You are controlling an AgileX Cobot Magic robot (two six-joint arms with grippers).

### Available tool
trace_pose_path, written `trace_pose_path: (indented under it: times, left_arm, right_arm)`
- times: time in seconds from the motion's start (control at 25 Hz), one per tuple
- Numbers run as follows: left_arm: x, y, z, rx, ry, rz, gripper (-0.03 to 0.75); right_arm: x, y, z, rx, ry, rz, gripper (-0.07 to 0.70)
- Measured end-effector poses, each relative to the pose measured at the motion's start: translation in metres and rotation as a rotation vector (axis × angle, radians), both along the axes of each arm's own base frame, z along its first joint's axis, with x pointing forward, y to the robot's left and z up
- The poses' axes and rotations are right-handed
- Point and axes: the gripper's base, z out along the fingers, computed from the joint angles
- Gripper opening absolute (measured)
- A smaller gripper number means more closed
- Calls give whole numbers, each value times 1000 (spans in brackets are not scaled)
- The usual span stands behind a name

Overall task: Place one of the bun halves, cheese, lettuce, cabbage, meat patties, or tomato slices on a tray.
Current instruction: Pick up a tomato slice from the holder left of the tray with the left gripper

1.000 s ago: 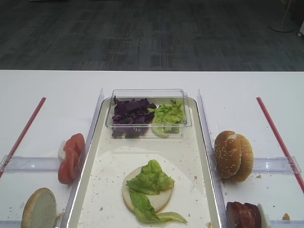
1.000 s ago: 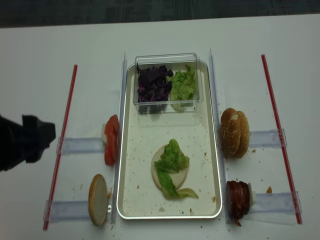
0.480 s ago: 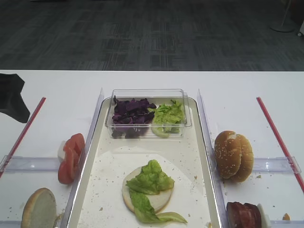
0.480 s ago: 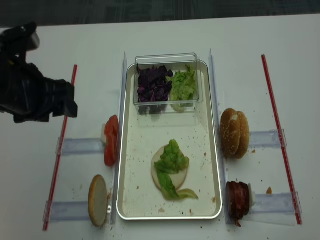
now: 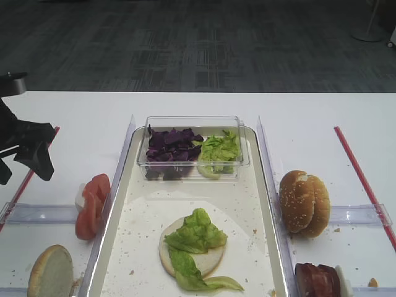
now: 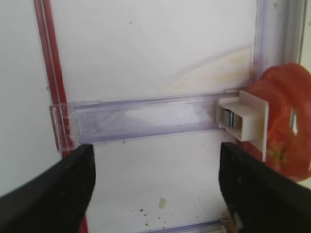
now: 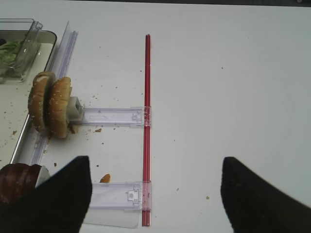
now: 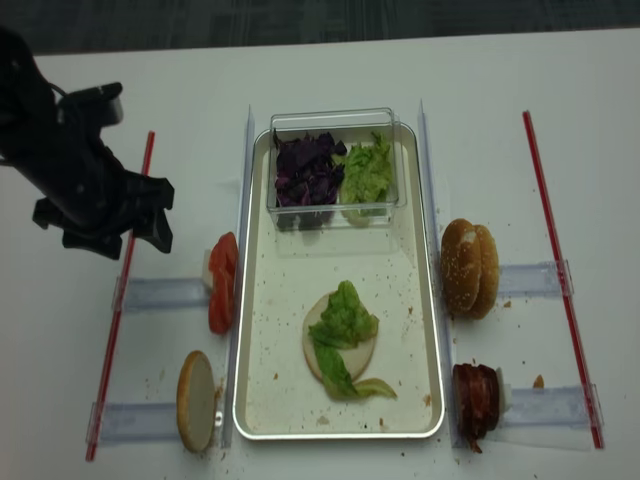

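Since a second ago the left hand has come in from the left edge of the overhead view and now hangs over the counter left of the tray, just above the upper clear rail, its jaws spread wide with nothing between them; its own wrist view shows both dark fingers apart over that rail, with the tomato slices at the right edge. The tray lies in the middle of the frame with its long axis running top to bottom. Near its lower half a bun half lies flat, cut face up, with a lettuce leaf draped over it, the leaf's long axis running from the upper right down to a curl at the lower right. A clear box sits across the tray's top end, purple cabbage in its left part and more green leaves in its right. The tomato slices stand on edge in a row just outside the tray's left wall, the row running top to bottom. Below them another bun half stands tilted on its edge, pale face toward the right. Right of the tray two bun halves stand on edge side by side, and dark maroon slices stand lower down. The right hand shows only in its wrist view, fingers parted and holding nothing, over the counter by the red strip.
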Motion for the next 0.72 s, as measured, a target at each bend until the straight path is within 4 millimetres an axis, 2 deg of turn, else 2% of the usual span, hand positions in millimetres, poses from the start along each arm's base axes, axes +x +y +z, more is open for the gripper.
trace_pose_path:
  times: [0.08, 0.36, 0.72]
  left_arm:
    - [2, 1, -5, 14, 15, -9, 490]
    - [3, -4, -5, 19, 6, -30, 490]
    - [1, -30, -5, 21, 4, -99, 490]
  right_arm:
    - [0, 0, 0, 0, 0, 0, 571]
    - [0, 0, 0, 2, 0, -1, 571]
    - [0, 0, 0, 2, -2, -1, 571]
